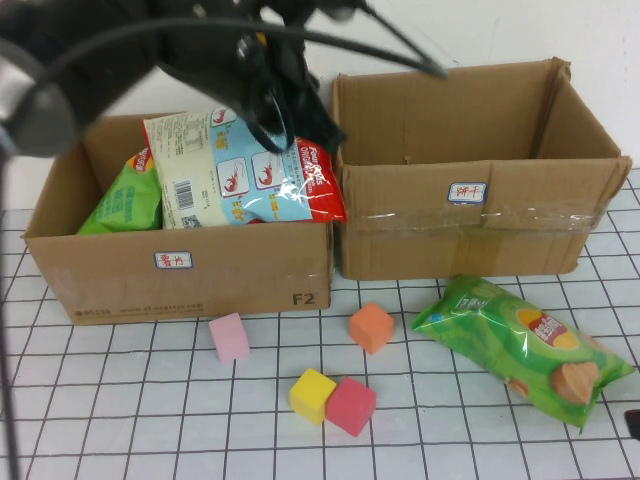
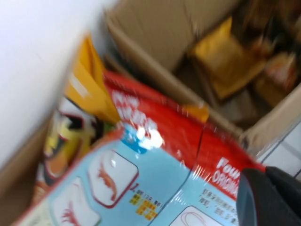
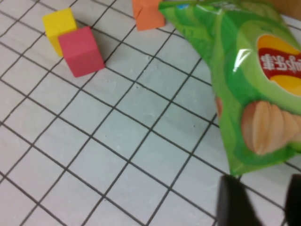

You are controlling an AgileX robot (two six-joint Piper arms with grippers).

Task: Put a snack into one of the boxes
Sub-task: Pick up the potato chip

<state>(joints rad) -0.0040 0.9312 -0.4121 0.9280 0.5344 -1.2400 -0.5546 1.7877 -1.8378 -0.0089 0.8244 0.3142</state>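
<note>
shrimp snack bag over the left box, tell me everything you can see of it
The shrimp snack bag is a glossy plastic pack, light blue with shrimp drawings in white panels, a white barcode label and a red end with white lettering. It sits tilted, half inside the left box, sticking up above its front wall beside a green bag. The left tool is right on its upper edge. The right tool hangs low over the table, near the green chip bag lying there.
</note>
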